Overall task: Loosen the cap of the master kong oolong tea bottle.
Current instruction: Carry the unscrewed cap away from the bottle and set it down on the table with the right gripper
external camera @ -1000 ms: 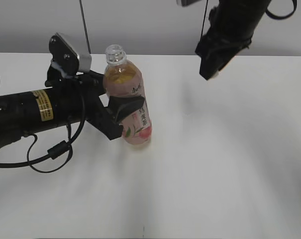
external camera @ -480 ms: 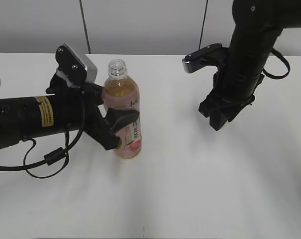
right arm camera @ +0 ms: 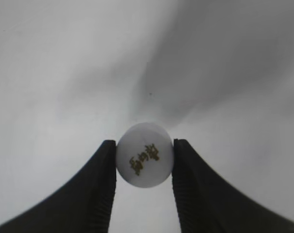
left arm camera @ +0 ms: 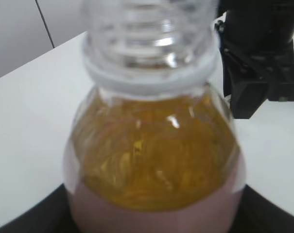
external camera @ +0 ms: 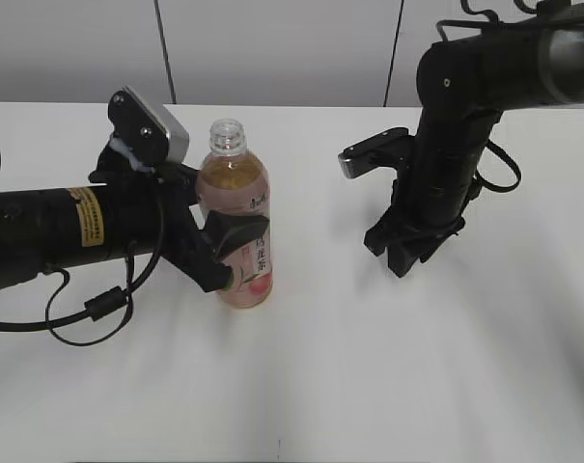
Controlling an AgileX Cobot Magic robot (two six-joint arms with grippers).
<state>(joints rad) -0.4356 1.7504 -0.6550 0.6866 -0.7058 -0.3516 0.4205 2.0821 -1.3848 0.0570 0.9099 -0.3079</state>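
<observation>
White counter (external camera: 388,386), matte, with a pale grey panelled wall behind it.

Master kong oolong tea bottle (external camera: 237,217) stands upright on the counter, left of centre. Clear plastic, rounded shoulder, threaded neck open at the top with a collar ring below the threads. Pink label with peach artwork and Chinese text wraps the lower body. Contents: amber tea, filled up into the shoulder; the neck holds no liquid. In the left wrist view the liquid reads golden-orange through the shoulder, with the pink label edge just beneath.

Left gripper (external camera: 236,253) reaches in from the left, arm lying near horizontal. Its fingers (external camera: 245,228) are clamped around the bottle's mid-body over the label.

Cap (right arm camera: 145,154) is off the bottle. Small, round, white, with gold-brown characters printed on its top face. It sits pinched between the two dark fingers (right arm camera: 100,189) of the right gripper (external camera: 404,253), one on each side of its rim. That gripper points downward, low over the counter, well apart from the bottle on the right side. The cap itself is not distinguishable in the exterior view.
</observation>
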